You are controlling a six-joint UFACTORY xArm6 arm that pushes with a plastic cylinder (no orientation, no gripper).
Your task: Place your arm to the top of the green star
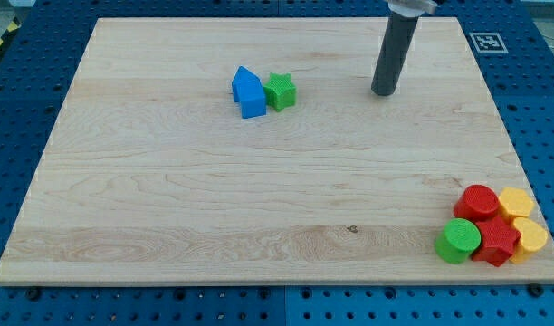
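table: pale wooden board table [168, 199] on a blue pegboard, tons of bare wood around the green star, especially toward the view's bottom and left
green star: small green star-shaped block [280, 91], sits well in from the table's top edge, a bit left of centre
blue neighbour: blue house-like block [248, 92] touching the green star on its left side
my tip: end of the dark rod [382, 92], off to the green star's right, well apart, touching no block
pincer: no pincer here, just a plain rod, so nothing is held
far cluster: red cylinder [478, 201], green cylinder [458, 240], red star-ish block [497, 242], two yellow blocks [516, 203] [531, 237], bunched far down-right of the green star at the table's corner
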